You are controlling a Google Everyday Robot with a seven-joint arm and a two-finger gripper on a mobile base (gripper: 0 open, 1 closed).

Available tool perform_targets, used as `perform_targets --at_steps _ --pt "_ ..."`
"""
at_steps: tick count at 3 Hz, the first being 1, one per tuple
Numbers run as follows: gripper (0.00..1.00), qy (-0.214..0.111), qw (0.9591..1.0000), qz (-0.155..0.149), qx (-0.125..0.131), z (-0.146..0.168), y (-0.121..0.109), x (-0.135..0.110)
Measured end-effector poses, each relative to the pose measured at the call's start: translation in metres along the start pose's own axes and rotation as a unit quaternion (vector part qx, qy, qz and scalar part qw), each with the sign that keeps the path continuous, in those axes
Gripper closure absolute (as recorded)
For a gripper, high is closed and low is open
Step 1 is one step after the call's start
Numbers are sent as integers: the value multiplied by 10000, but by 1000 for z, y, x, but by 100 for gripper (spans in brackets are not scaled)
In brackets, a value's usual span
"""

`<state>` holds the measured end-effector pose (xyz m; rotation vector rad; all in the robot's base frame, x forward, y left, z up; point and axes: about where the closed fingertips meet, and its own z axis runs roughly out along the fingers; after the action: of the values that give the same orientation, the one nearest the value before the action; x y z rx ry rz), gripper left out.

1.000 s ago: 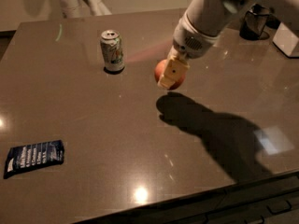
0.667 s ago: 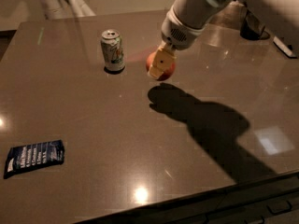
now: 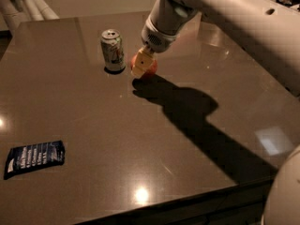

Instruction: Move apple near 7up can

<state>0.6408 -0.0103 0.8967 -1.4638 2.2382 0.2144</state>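
The 7up can [image 3: 113, 50] stands upright on the brown table [image 3: 93, 116], toward the back left. The apple [image 3: 148, 67] is red-orange and is held just right of the can, a small gap between them. My gripper [image 3: 142, 65] comes down from the white arm at the upper right and is shut on the apple, its yellowish fingers [image 3: 139, 70] covering the apple's left front side. I cannot tell whether the apple touches the table.
A flat dark-blue snack packet [image 3: 33, 158] lies near the table's front left edge. The arm's dark shadow runs across the table to the right of the apple. Part of another white robot is beyond the back left corner.
My gripper has carried the apple leftward and down, from mid-table to just right of the can. The can and the packet have not moved.
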Motion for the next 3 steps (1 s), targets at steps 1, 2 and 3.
perform_targets --at_steps 1,2,3 --pt "98 -100 9999 -16 -27 24 -5 -17" --pt "75 -152 9999 -49 -59 33 -7 -24" --pt "43 -199 9997 -108 -113 42 -6 -28"
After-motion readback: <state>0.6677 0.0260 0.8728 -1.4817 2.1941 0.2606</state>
